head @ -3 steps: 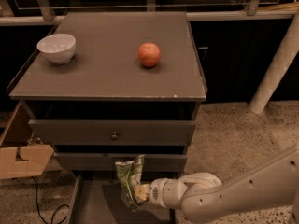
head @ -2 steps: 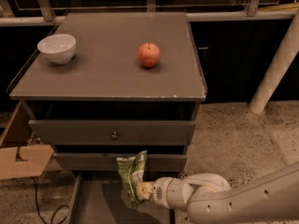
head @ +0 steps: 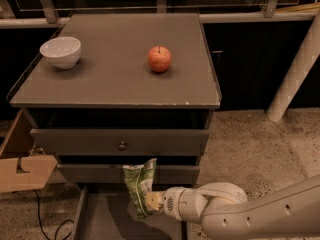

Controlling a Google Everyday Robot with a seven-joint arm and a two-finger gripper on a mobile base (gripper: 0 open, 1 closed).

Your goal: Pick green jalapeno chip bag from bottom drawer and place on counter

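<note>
The white arm's gripper (head: 153, 202) (jaws clamped on the crinkled green jalapeno chip bag (head: 138, 181)) holds it upright over the open dark bottom drawer (head: 105, 219).

Crinkled green jalapeno chip bag (head: 139, 185) sits slightly higher than a second ago, its top edge now just below the middle drawer front (head: 90, 174). The gripper (head: 151, 202), clamped on it over the open bottom drawer (head: 102, 220), has risen too.
</note>
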